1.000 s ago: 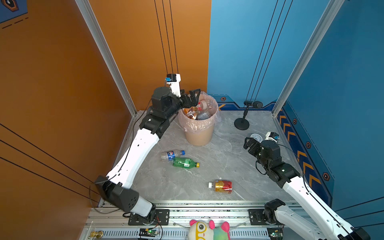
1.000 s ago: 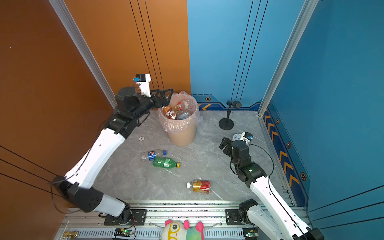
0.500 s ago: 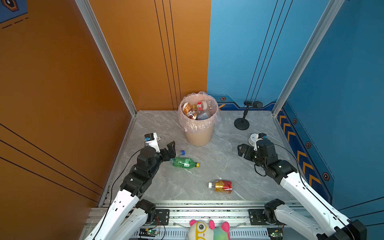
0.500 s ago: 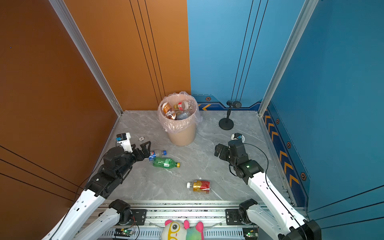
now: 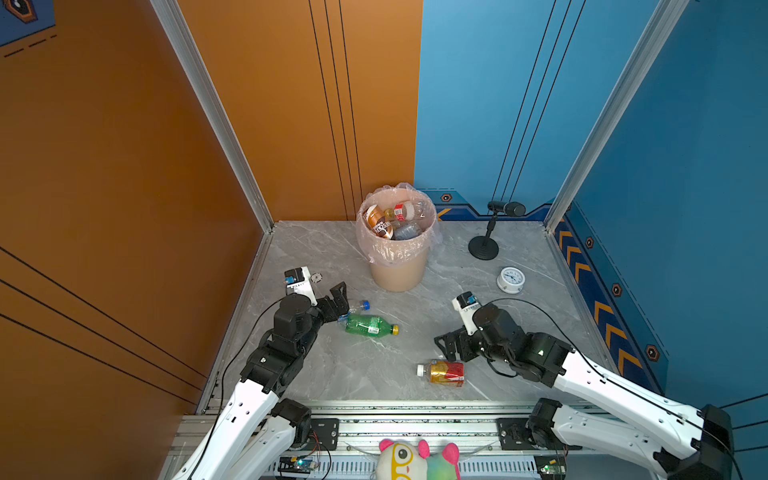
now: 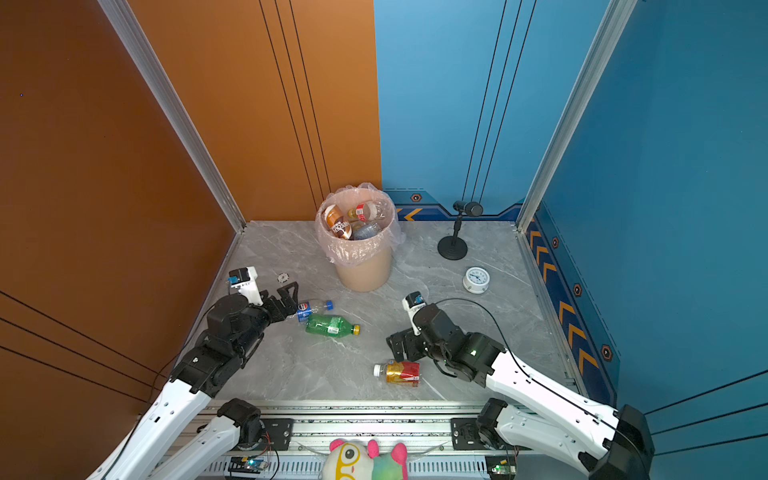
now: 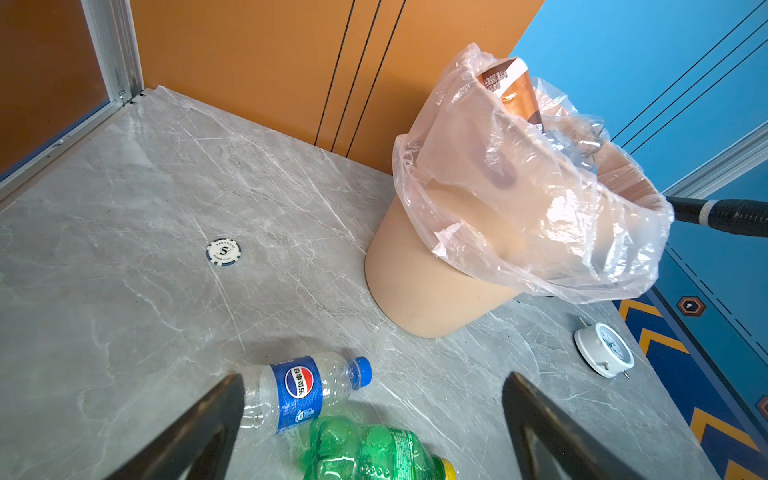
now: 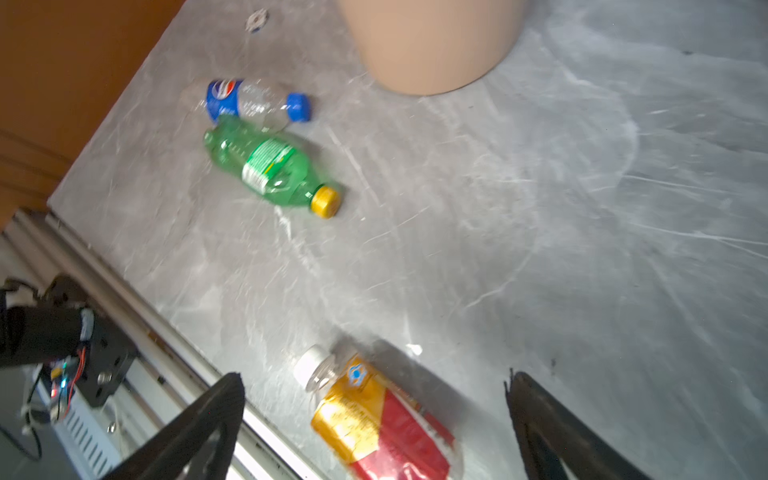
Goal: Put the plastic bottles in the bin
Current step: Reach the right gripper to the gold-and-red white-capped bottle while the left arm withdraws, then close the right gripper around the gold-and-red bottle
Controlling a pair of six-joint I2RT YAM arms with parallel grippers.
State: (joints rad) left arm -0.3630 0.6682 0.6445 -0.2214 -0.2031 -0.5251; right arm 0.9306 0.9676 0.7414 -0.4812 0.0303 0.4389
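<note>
Three plastic bottles lie on the grey floor. My left gripper (image 5: 338, 303) (image 7: 372, 376) is open, well above the floor near the clear blue-label bottle (image 6: 313, 308) (image 7: 299, 388) and the green bottle (image 5: 368, 325) (image 7: 365, 453) touching it. My right gripper (image 5: 446, 348) (image 8: 374, 374) is open too, and the red-gold bottle (image 5: 442, 372) (image 8: 374, 419) lies below its spread fingers, untouched. The beige bin (image 5: 397, 266) (image 7: 436, 291) stands at the back with a clear bag liner. Several bottles (image 5: 388, 220) lie inside it.
A white clock (image 5: 510, 280) lies right of the bin, and a microphone stand (image 5: 484, 247) sits behind it. A poker chip (image 7: 223, 251) rests near the left wall. The metal rail (image 5: 395, 411) and a plush toy (image 5: 415, 457) line the front edge.
My left arm has come down from over the bin to a spot above the floor near the blue-label bottle. My right gripper has moved back and left toward the red-gold bottle.
</note>
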